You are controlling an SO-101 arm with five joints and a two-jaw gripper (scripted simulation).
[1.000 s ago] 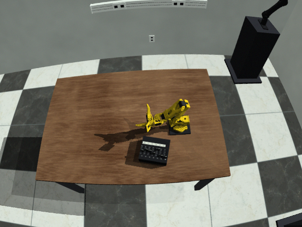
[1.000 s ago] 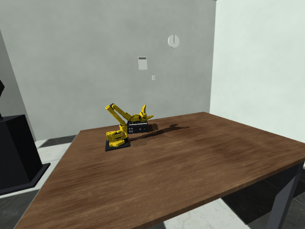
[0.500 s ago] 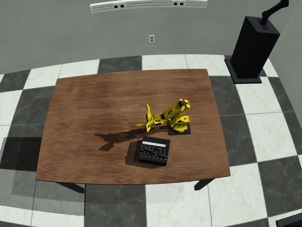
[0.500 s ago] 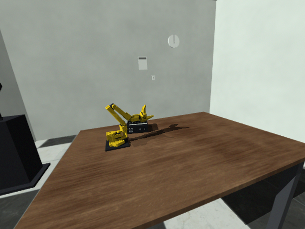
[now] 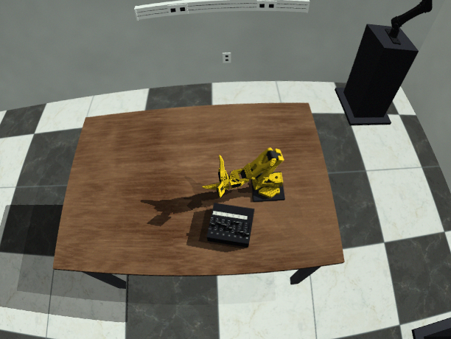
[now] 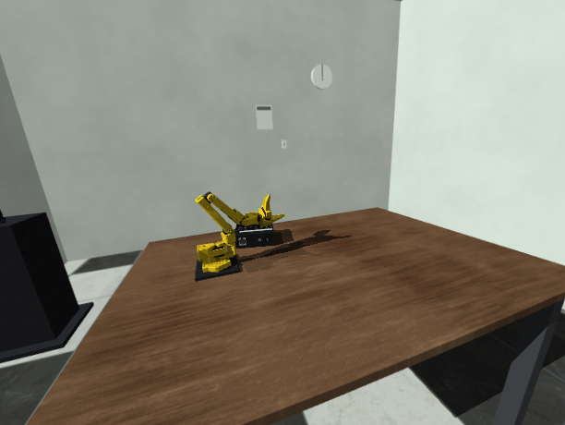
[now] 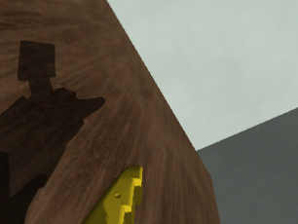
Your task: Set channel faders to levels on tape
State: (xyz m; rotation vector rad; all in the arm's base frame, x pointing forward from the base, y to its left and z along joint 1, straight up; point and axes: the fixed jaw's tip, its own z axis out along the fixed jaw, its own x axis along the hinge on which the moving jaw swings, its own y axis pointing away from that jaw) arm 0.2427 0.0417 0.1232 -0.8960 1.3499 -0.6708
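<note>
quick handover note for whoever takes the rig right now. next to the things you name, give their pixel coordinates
Gripper (image 5: pixel 211 171) (image 6: pixel 276 206): wide open, nothing in it, up above the table (image 5: pixel 121 155) (image 6: pixel 323 323) and off the desk.
Lighting desk (image 5: pixel 251 217) (image 6: pixel 254 240): on the table, beside the arm's base plate (image 5: pixel 281 198) (image 6: pixel 199 276), white tape strip (image 5: pixel 230 215) above the faders.
Done: can't confirm any fader; levels and tape writing are too small to read.
Left: check each channel fader against its tape, set any that are off, keep the master at its starting level.

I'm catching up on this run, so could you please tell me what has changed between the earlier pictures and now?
Nothing visibly changed. The arm holds the same pose, its gripper open, and the desk sits in the same spot on the table. The faders are too small to compare.
</note>
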